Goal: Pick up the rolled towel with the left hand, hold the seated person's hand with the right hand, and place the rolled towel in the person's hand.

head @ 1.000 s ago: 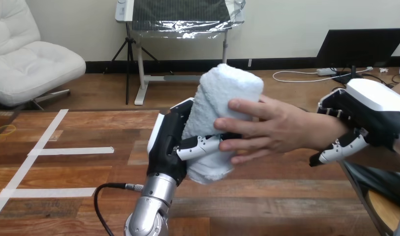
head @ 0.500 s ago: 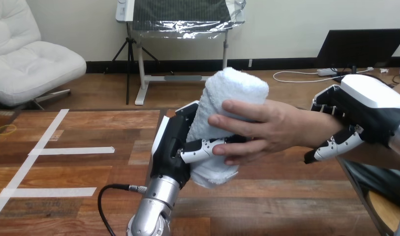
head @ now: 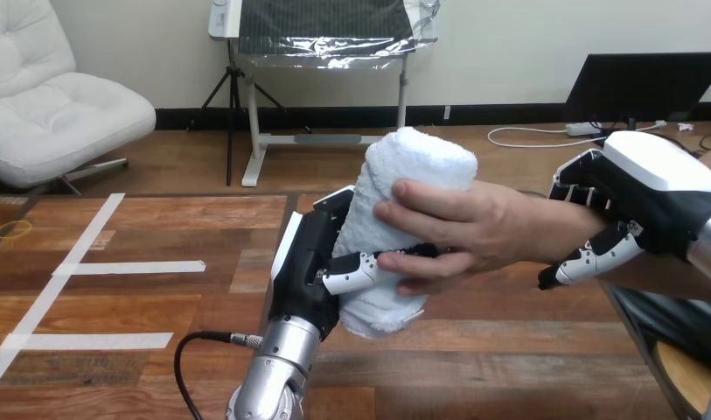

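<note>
**Towel (head: 404,188) in two hands**

It stands nearly upright above the table (head: 115,306), lower half clasped by the left hand (head: 310,262), thumb across its front; the person's hand (head: 483,232) wraps its middle. The right hand (head: 649,197) curls round the person's wrist (head: 553,234). Soft, light and squashy, probably: a mid-roll grasp should stop it unrolling.

middle is crowded: the rolled towel (head: 413,171) stands tilted above the table (head: 526,350), left hand (head: 308,262) clasping its left side, the person's hand (head: 474,227) wrapped on its right. the right hand (head: 649,197), curled round the person's wrist (head: 561,236), bars the right flank. open wood lies left, with just flat tape strips (head: 128,267) and a small yellow ring (head: 10,229). the near strip below the towel is bare.
</note>
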You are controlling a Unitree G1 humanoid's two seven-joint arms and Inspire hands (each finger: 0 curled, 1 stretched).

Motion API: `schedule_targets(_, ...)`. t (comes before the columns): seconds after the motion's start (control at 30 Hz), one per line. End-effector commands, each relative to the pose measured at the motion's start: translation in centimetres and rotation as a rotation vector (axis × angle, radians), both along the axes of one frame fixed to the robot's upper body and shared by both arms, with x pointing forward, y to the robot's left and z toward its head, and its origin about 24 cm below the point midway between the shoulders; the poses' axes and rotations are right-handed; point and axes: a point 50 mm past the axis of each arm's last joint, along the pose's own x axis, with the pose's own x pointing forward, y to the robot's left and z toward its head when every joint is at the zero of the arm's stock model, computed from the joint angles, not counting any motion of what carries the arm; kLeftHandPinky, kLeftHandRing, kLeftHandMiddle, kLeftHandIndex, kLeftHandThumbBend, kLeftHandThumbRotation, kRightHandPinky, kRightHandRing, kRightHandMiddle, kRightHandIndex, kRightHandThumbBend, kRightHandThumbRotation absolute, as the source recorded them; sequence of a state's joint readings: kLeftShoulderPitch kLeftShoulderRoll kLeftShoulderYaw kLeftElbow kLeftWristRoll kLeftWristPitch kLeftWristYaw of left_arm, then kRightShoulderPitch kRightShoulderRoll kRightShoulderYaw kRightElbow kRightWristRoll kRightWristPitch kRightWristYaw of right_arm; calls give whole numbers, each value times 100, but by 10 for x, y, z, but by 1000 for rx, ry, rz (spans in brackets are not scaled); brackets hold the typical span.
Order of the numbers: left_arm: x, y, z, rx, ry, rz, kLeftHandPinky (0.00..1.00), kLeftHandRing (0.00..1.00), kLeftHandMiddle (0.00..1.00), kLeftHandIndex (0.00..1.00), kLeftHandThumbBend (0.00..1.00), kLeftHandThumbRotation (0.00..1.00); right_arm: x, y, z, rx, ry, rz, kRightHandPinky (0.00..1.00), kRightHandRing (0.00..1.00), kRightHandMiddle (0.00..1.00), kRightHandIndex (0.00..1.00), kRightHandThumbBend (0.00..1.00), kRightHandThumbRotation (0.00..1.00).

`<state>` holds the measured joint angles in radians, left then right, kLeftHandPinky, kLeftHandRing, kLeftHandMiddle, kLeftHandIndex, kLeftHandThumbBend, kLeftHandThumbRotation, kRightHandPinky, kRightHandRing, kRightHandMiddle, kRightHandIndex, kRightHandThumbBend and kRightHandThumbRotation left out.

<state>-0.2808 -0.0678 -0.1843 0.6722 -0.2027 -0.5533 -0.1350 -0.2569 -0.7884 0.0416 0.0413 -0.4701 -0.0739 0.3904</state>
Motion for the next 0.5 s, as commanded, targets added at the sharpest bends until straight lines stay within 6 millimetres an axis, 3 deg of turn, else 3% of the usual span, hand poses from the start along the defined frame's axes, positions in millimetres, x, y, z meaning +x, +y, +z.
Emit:
schedule_targets(0.0,-8,-57,15,-131,-11,-98,30,35,39,43,68,0,11,12,17,25,-61,26,30,36,43,44,93,19)
schedule_targets(0.47,-9,-59,17,-139,-18,-116,30,35,39,43,68,0,9,13,16,23,-53,20,29,36,43,45,93,19)
